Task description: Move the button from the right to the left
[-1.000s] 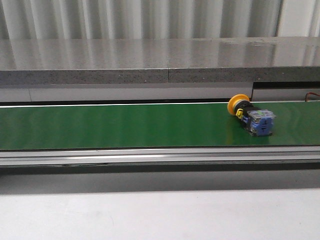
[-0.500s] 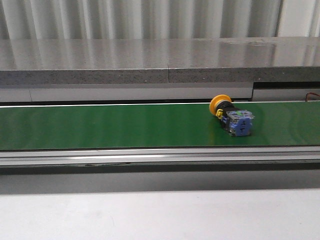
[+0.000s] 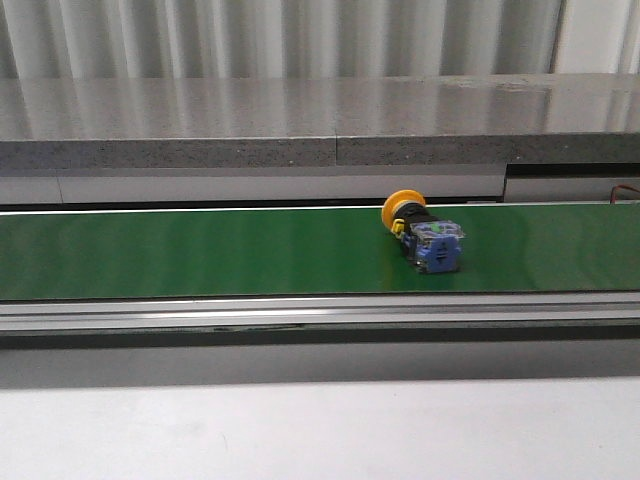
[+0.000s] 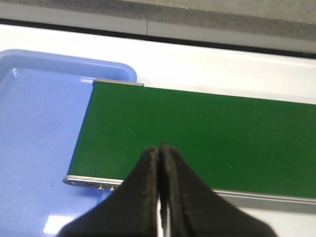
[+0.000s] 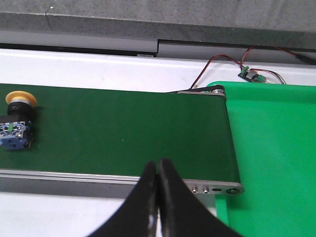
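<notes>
The button (image 3: 423, 233) lies on its side on the green belt (image 3: 200, 250), right of centre, orange-yellow cap toward the back, blue-grey block toward the front. It also shows in the right wrist view (image 5: 17, 121), lying far off to one side of the fingers. My right gripper (image 5: 158, 165) is shut and empty, above the belt's near rail by its right end. My left gripper (image 4: 160, 150) is shut and empty, above the belt's left end. Neither gripper shows in the front view.
A blue tray (image 4: 34, 128) sits under the belt's left end. A bright green tray (image 5: 276, 158) sits past the belt's right end, with a small circuit board and red-black wires (image 5: 252, 75) behind it. A grey ledge (image 3: 320, 125) runs behind the belt.
The button has travelled left along the belt, from near its right end toward the centre. Its pose is unchanged.
</notes>
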`<state>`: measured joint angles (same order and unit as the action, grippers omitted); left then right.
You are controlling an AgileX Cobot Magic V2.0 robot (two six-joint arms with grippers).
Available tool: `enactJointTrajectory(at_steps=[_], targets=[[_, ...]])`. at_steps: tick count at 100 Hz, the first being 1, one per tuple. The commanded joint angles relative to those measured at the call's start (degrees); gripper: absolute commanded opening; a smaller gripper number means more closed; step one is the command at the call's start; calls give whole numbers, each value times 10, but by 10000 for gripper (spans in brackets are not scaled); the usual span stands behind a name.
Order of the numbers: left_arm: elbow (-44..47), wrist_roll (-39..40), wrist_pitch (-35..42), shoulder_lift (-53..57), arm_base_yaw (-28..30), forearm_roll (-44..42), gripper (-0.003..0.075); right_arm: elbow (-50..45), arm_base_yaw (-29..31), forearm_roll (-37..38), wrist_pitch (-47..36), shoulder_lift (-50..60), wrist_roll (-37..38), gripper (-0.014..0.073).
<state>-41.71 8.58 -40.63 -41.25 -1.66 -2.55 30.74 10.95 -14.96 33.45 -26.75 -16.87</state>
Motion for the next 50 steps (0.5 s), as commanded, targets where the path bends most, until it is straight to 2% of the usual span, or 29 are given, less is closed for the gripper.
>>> enactJointTrajectory(at_steps=[1,26,33,42,47,50], targets=[[-21,2,29,-17,2,8,-20,13,0,-10,-42,-1,-6,-67],[-21,2,24,-44,2,9,-18,13,0,-10,-42,-1,-6,-67],[-21,2,21,-45,2,9,9,13,0,-10,-42,-1,-6,-67],[-21,2,21,-48,2,9,141,13,0,-10,-42,-1,-6,-67],[-21,2,21,-48,2,9,254,13,0,-10,-42,-1,-6,-67],[-21,2,21,-48,2,9,349,13,0,-10,-42,-1,-6,-67]])
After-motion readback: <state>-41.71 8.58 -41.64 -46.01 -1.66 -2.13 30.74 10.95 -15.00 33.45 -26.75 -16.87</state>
